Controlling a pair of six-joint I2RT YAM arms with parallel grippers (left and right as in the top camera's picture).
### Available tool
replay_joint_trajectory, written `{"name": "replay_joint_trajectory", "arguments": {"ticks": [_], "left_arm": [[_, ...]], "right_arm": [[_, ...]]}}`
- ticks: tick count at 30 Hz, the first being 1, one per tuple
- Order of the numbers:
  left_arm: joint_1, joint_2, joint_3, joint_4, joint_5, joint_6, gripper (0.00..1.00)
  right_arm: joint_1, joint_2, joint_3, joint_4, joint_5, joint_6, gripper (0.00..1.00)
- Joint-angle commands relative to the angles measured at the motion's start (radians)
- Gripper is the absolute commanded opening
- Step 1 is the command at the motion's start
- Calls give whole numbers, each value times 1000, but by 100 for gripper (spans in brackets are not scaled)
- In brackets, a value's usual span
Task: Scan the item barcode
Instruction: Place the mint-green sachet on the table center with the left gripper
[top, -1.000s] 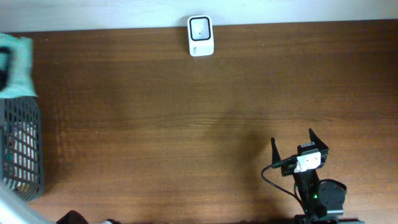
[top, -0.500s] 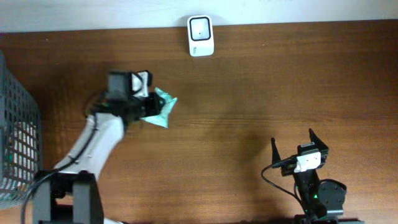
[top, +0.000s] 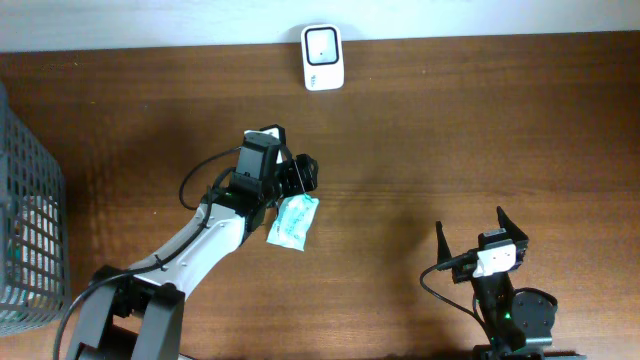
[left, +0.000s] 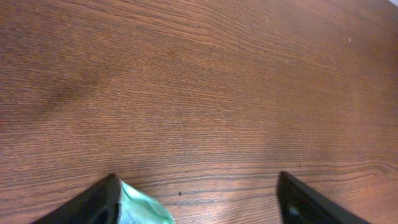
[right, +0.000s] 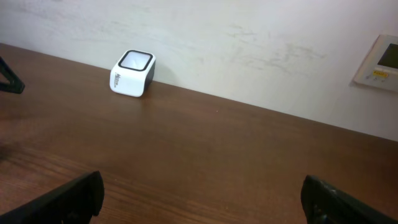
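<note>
The item is a teal-green packet (top: 291, 222) lying mid-table, just below my left gripper (top: 298, 188). In the left wrist view, a corner of the packet (left: 142, 209) shows against the inner side of the left finger, and the left gripper (left: 198, 186) stands wide open over bare wood, gripping nothing. The white barcode scanner (top: 323, 57) stands at the table's far edge, also seen as a white box with a dark window (right: 132, 65) in the right wrist view. My right gripper (top: 469, 222) rests open and empty at the near right (right: 202, 183).
A dark mesh basket (top: 30, 250) stands at the left edge of the table. A white wall runs behind the scanner, with a small wall panel (right: 380, 62) at the right.
The left arm swung from the basket to mid-table carrying the teal packet. Its jaws then opened, and the packet now lies loose beside the fingers. The right arm stayed still.
</note>
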Motion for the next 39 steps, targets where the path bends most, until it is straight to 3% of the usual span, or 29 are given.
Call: {"name": "replay_joint_trajectory", "arguments": {"ticks": [1, 4, 5, 10, 17, 23, 28, 31, 32, 34, 36, 39], "left_arm": [[3, -21, -8, -3, -14, 27, 87], [3, -21, 8, -3, -12, 108, 88], [3, -21, 39, -21, 13, 203, 90], [8, -21, 324, -340, 21, 393, 91], [126, -21, 693, -665, 21, 503, 91], [404, -21, 1019, -949, 15, 556, 91], [676, -21, 1188, -1061, 13, 551, 92], [880, -21, 1205, -1106, 12, 476, 92], [934, -19, 1205, -1113, 6, 454, 99], [1078, -19, 1205, -1118, -40, 335, 99], [1225, -18, 1198, -1118, -40, 311, 99], [1333, -15, 1109, -1122, -40, 311, 98]], "right_arm": [[6, -6, -5, -5, -9, 6, 98], [6, -6, -5, -5, -9, 7, 98], [6, -6, -5, -5, -9, 7, 98], [6, -6, -5, -5, -9, 6, 98], [6, -6, -5, -5, -9, 6, 98], [6, -6, -5, -5, -9, 6, 98], [6, -6, -5, -4, -9, 7, 98], [6, -6, -5, -5, -9, 6, 98], [6, -6, -5, -5, -9, 6, 98], [6, -6, -5, -5, -9, 6, 98], [6, -6, -5, -5, -9, 6, 98], [6, -6, -5, -5, -9, 6, 98]]}}
